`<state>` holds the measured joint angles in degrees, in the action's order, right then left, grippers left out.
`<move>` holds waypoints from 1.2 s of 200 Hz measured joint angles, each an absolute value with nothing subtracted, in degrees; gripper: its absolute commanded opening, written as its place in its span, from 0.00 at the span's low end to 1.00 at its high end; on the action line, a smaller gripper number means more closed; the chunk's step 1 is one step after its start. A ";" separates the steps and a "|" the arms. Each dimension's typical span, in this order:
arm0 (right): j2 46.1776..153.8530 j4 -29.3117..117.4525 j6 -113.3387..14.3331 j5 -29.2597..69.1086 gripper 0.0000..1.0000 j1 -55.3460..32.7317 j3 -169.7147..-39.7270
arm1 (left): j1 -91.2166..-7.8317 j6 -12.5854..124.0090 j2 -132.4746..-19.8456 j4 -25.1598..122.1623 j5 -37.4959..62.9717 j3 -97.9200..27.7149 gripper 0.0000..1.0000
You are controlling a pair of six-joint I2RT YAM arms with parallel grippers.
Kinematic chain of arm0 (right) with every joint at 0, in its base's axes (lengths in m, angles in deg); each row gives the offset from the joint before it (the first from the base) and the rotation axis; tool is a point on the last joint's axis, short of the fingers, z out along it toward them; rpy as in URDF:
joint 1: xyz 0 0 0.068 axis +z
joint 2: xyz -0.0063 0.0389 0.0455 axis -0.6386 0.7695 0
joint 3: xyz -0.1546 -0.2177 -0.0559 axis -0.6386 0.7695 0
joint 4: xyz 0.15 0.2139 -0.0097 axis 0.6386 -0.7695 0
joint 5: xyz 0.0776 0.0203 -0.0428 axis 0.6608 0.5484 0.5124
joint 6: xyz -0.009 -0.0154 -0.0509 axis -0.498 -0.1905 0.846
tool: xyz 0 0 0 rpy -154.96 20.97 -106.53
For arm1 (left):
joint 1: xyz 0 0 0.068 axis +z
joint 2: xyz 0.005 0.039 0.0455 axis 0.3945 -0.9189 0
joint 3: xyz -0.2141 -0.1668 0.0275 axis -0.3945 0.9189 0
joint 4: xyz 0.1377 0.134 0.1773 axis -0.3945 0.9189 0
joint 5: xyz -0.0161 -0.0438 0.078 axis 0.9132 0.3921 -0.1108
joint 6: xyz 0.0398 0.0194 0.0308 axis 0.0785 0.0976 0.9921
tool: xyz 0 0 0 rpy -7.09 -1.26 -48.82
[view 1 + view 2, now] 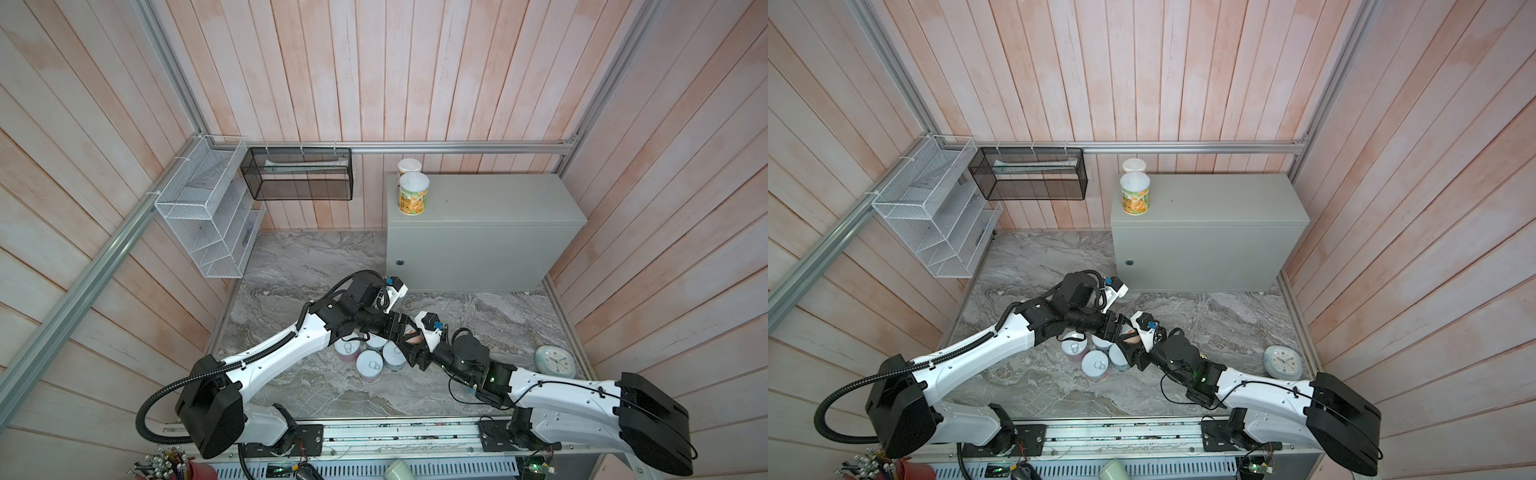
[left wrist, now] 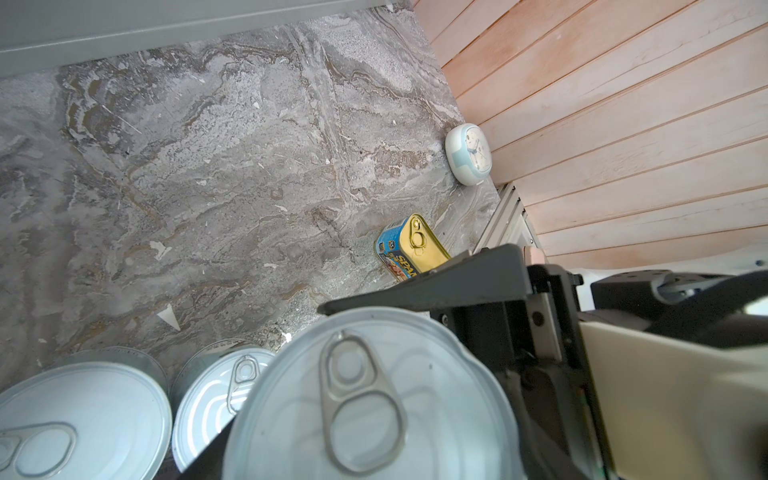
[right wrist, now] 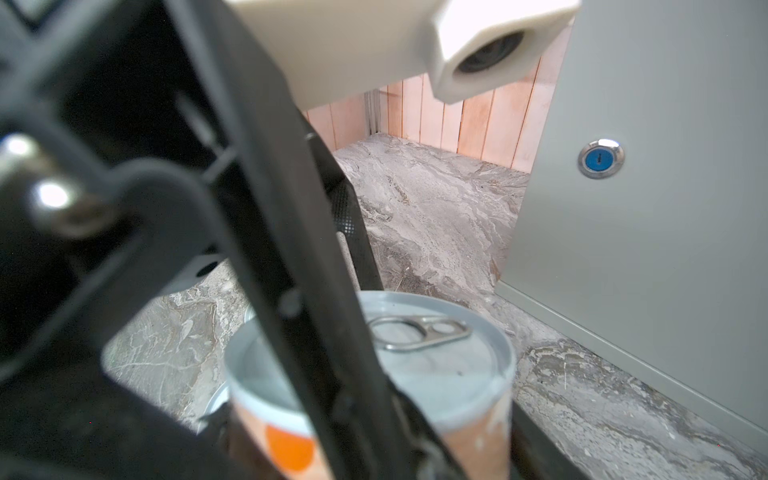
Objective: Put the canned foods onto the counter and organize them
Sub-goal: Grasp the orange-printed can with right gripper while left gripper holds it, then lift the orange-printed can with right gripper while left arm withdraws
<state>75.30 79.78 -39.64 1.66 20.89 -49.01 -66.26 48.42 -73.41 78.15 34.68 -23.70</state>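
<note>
Orange paper wraps the one pull-tab can (image 3: 436, 374) that is off the marble table (image 1: 299, 266). It is held raised a little way out from the front left corner of the grey metal box (image 1: 490, 199), on the side of its round lock (image 3: 600, 158). The left end effector (image 1: 404, 330) is clamped wide on this can. The right end effector (image 1: 415, 349) brackets the same can from the opposite side with its jaws part-way in; whether they press on it I cannot tell. This reads as a hand-over. Four more pull-tab cans (image 1: 370, 366) stand bunched on the table just beside and below the held one, farther from the box's front. The gold oblong tin (image 2: 415, 245) stands upright well out from the box's front. Two yellow-green cans (image 1: 413, 195) stand on the box's top at its left edge, one behind the other. The main risk is timing: if the left lets go before the right grips firmly, the can drops onto the bunch and scatters it. Both end effectors crowd one small can, so a closing jaw could land on the other's finger instead of the label and give a skewed, slipping hold. A low carry could then clip the box's front edge. Setting down tight against the yellow-green pair could nudge one off the left side.
</note>
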 measured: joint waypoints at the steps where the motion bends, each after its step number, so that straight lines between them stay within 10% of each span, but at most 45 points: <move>1: 75.30 79.78 -39.66 1.66 0.60 20.89 -49.01 | -66.26 48.42 -73.41 78.13 34.68 -23.70 0.50; 63: 74.78 80.96 -40.36 0.62 0.59 21.26 -47.65 | -66.33 47.39 -73.46 75.73 35.00 -22.26 0.77; 84: 74.60 80.93 -40.91 0.00 0.58 21.30 -47.57 | -66.19 47.30 -73.46 75.16 35.09 -22.06 1.00; 240: 71.92 75.19 -46.26 -8.59 0.60 21.00 -46.67 | -62.11 45.62 -60.10 69.52 21.26 -13.19 1.00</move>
<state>71.92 75.19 -46.26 -8.59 21.00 -46.67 -62.11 45.62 -60.10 69.52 21.26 -13.19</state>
